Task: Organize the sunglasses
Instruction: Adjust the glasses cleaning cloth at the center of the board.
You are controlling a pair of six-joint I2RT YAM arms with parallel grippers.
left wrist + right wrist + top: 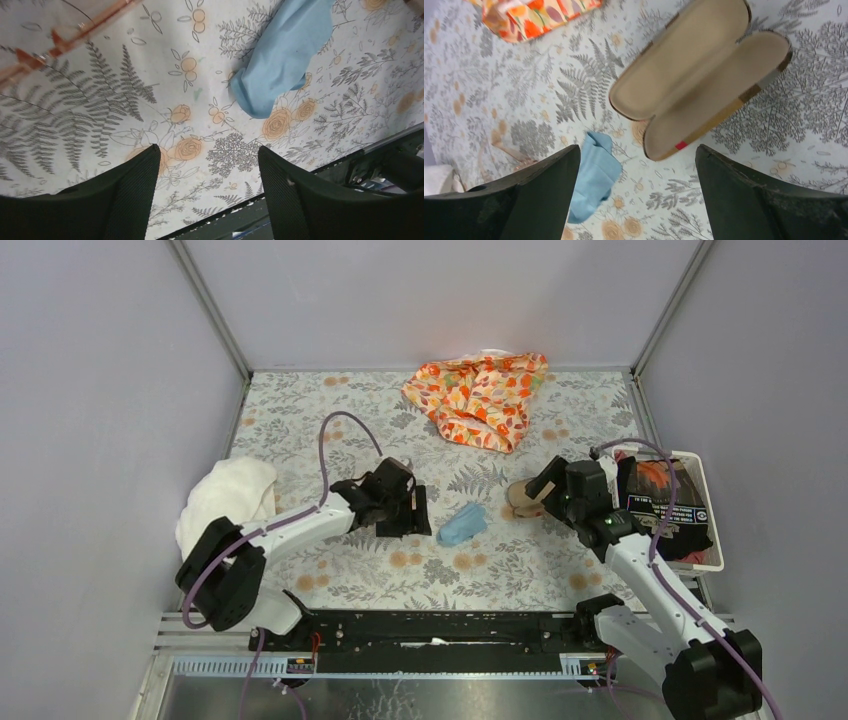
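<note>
The sunglasses (64,40) lie on the desk (330,420), flat on its flowered cover. The left wrist view catches only part of them, at its upper left edge: a thin orange-pink frame and a pale lens. They are well beyond the fingertips and not touched. In the top view the left arm covers that spot, so I cannot make them out there.

The left hand (207,150) hangs over the desk with its fingers (130,195) spread wide and only bare cover between them. It holds nothing.

The right hand (638,147) is also wide open and empty. It hovers over the case (694,75), which lies open on the desk with both beige-lined halves facing up, and neither finger touches it. A thin pinkish strip near its left finger is probably one arm of the sunglasses.

A blue cloth (463,525) lies crumpled between the two hands, just beside the case and apart from the sunglasses.

An orange print bag (480,395) sits at the far edge, a white towel (228,498) at the left, and a basket (708,502) at the right.
</note>
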